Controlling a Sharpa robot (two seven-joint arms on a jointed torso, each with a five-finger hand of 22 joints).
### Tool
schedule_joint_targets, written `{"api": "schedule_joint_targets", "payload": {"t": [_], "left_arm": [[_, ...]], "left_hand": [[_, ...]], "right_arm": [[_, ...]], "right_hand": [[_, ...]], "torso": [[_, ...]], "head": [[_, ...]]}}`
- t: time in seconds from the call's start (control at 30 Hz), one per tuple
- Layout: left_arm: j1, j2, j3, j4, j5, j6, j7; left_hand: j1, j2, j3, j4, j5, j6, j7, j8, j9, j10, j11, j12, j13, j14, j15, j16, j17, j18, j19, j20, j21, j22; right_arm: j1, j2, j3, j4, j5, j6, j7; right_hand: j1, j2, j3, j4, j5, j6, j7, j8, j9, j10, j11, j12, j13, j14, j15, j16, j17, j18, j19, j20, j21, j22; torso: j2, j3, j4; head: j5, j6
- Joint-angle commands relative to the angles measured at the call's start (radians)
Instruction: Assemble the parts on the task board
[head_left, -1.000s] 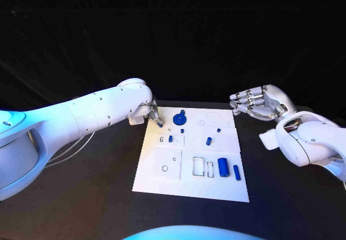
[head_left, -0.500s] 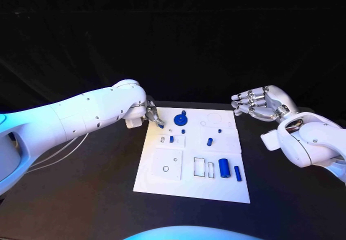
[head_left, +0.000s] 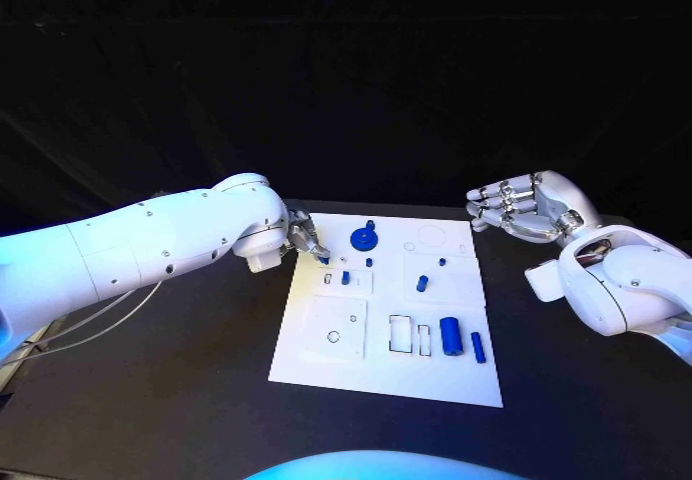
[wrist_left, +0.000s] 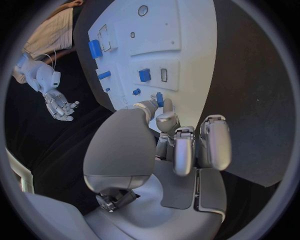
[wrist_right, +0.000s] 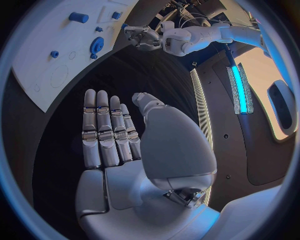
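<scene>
The white task board (head_left: 329, 360) lies mid-table with several blue parts on it: a round gear-like disc (head_left: 365, 239), short pegs (head_left: 421, 283), a thick cylinder (head_left: 449, 335) and a thin bar (head_left: 476, 347). My left hand (head_left: 306, 240) hovers over the board's far left corner. It pinches a small blue peg (wrist_left: 160, 99) between thumb and fingertip, just above the board (wrist_left: 194, 45). My right hand (head_left: 526, 210) hangs beyond the board's far right corner, off the plate. Its fingers (wrist_right: 106, 132) are straight and hold nothing.
Empty outlined recesses (head_left: 408, 334) and small holes (head_left: 335, 337) mark the board's near half. Black table (head_left: 159, 390) surrounds the plate. In the right wrist view, the left hand (wrist_right: 142, 37) is seen across the board (wrist_right: 37, 55).
My left arm has swung outward and the hand has risen a little, still at the board's far left corner with the peg. The right hand has not moved.
</scene>
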Motion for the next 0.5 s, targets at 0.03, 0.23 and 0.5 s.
{"api": "schedule_joint_targets", "payload": {"t": [0.03, 0.23, 0.5], "left_arm": [[-0.013, -0.009, 0.000, 0.028, -0.064, -0.077, 0.021], [-0.040, -0.016, -0.002, 0.051, -0.111, -0.096, 0.023], [-0.062, -0.014, -0.002, 0.070, -0.147, -0.091, 0.020]], "left_hand": [[0.001, -0.010, 0.145, -0.137, 0.001, 0.009, -0.014, 0.005, 0.033, 0.010, 0.000, 0.006, 0.002, 0.106, -0.005, 0.003, 0.263, -0.003, 0.008, 0.001, 0.004, 0.048], [-0.002, -0.015, 0.153, -0.140, 0.001, 0.011, -0.015, 0.007, 0.034, 0.015, -0.001, 0.010, 0.007, 0.106, -0.005, 0.003, 0.263, -0.004, 0.011, 0.001, 0.006, 0.052], [-0.005, -0.023, 0.163, -0.144, 0.000, 0.014, -0.016, 0.010, 0.036, 0.022, -0.003, 0.017, 0.016, 0.106, -0.007, 0.003, 0.263, -0.006, 0.016, 0.000, 0.011, 0.060]], "right_arm": [[-0.001, 0.000, 0.000, 0.000, -0.001, 0.007, 0.011], [-0.002, -0.001, 0.000, 0.000, 0.000, 0.007, 0.011], [-0.004, -0.001, 0.000, 0.001, 0.000, 0.008, 0.011]], "right_hand": [[-0.008, 0.000, 0.002, -0.004, 0.005, -0.002, 0.002, -0.006, -0.001, -0.001, 0.007, -0.005, -0.001, -0.008, 0.000, -0.005, -0.001, 0.003, 0.000, 0.006, -0.004, -0.001], [-0.008, 0.000, 0.002, -0.004, 0.005, -0.002, 0.002, -0.006, -0.001, -0.001, 0.007, -0.005, -0.001, -0.008, 0.000, -0.005, -0.001, 0.003, 0.000, 0.006, -0.004, -0.001], [-0.010, 0.001, 0.003, -0.003, 0.006, -0.002, 0.003, -0.006, -0.001, -0.001, 0.007, -0.006, -0.001, -0.009, 0.000, -0.005, -0.002, 0.003, 0.001, 0.006, -0.005, -0.002]], "torso": [[0.001, -0.0009, -0.0015], [0.001, -0.0021, -0.0027], [0.002, -0.0010, -0.0036]], "head": [[0.004, 0.000], [0.005, -0.001], [0.006, -0.003]]}}
